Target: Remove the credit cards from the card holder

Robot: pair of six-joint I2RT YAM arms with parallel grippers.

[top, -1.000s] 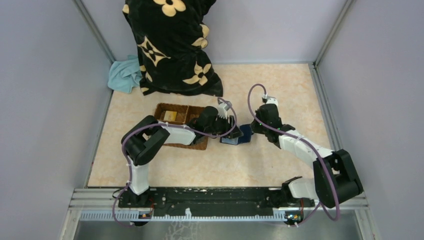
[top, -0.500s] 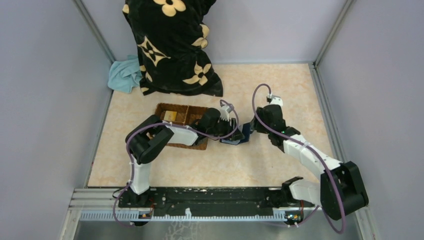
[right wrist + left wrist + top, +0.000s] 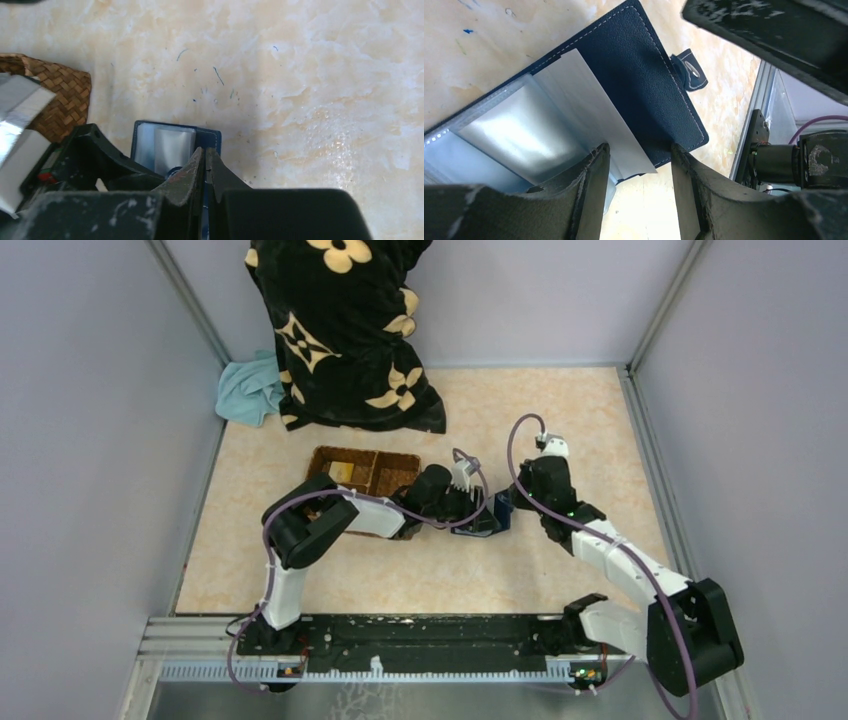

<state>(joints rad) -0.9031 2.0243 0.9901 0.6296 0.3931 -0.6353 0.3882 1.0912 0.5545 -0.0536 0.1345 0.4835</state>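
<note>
Slippage is your main worry here. The card holder (image 3: 644,85) lies open on the bench (image 3: 560,420) with its right navy flap tilted up, just right of the wicker basket (image 3: 365,451) and between the two arms, and nothing pins it firmly. Your left fingers (image 3: 589,200) stand partly apart over one edge, close above the clear sleeve (image 3: 524,130), with nothing visibly clamped between them. If you pull from the other side, the whole holder is likely to slide along instead of giving up a card. Your right fingers (image 3: 192,175) are pressed tight together with their tips at the holder's navy rim. You cannot tell whether they have a card edge, sleeve plastic, or nothing at all. Draw back on plastic and you may fold the holder shut or drag it across the bench. The sleeves look silvery and no credit cards show plainly inside them, so confirm what you have before lifting. One yellowish card (image 3: 340,472) lies in the basket's left-hand compartment. Watch the arms too: they sit very near each other over the holder, and a hasty move could knock them together.
</note>
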